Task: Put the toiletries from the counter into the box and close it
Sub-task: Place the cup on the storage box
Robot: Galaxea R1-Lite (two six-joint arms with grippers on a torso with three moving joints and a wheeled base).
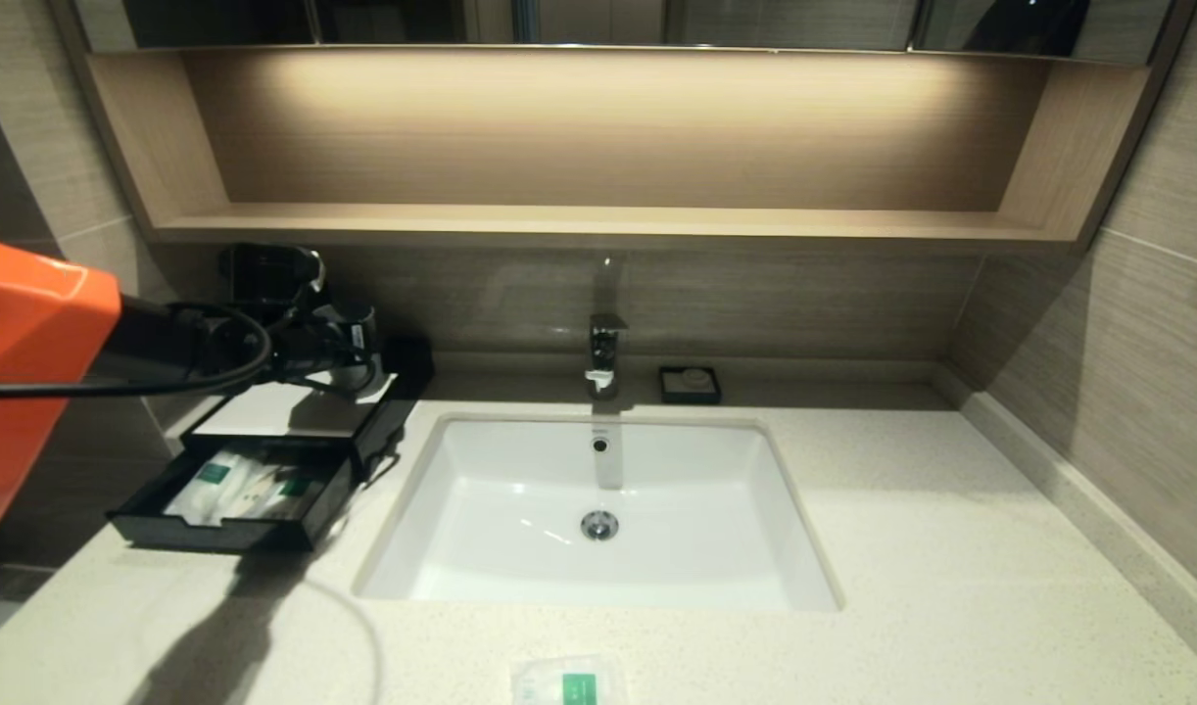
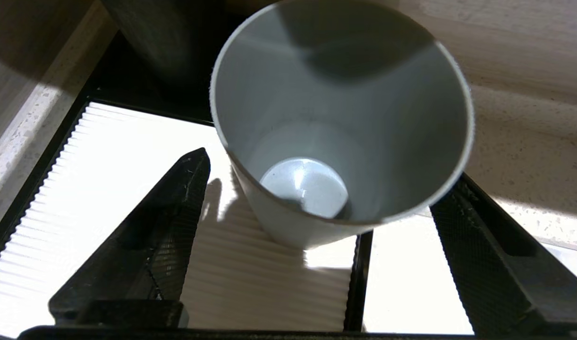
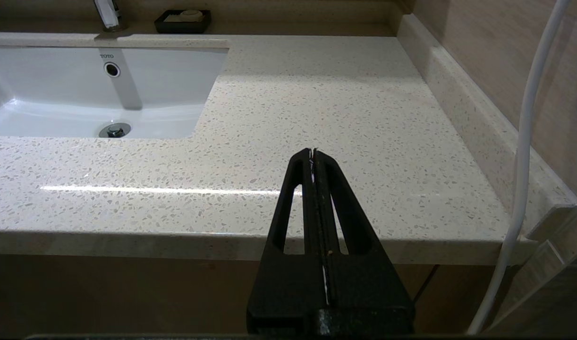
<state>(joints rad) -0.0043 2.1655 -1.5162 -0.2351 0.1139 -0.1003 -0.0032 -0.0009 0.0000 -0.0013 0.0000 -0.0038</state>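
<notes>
The black box (image 1: 216, 534) stands at the counter's (image 1: 951, 548) left back, its front drawer pulled out. Plastic-wrapped toiletries (image 1: 228, 482) with green labels lie in the drawer. One small squarish packet (image 1: 569, 683) lies on the counter at the front edge, before the sink. My left gripper (image 1: 352, 354) hangs over the box's white top panel (image 2: 104, 189), open. A grey cup (image 2: 288, 226) stands upright on the panel between its spread fingers (image 2: 175, 217), with a gap on one side. My right gripper (image 3: 313, 152) is shut and empty, off the counter's front right edge.
The white sink (image 1: 442, 548) is set in the middle, with a chrome faucet (image 1: 605, 352) and a small black soap dish (image 1: 690, 384) behind it. A wooden shelf runs above. A raised stone ledge (image 3: 463, 94) and wall bound the right side; a white cable (image 3: 529, 141) hangs there.
</notes>
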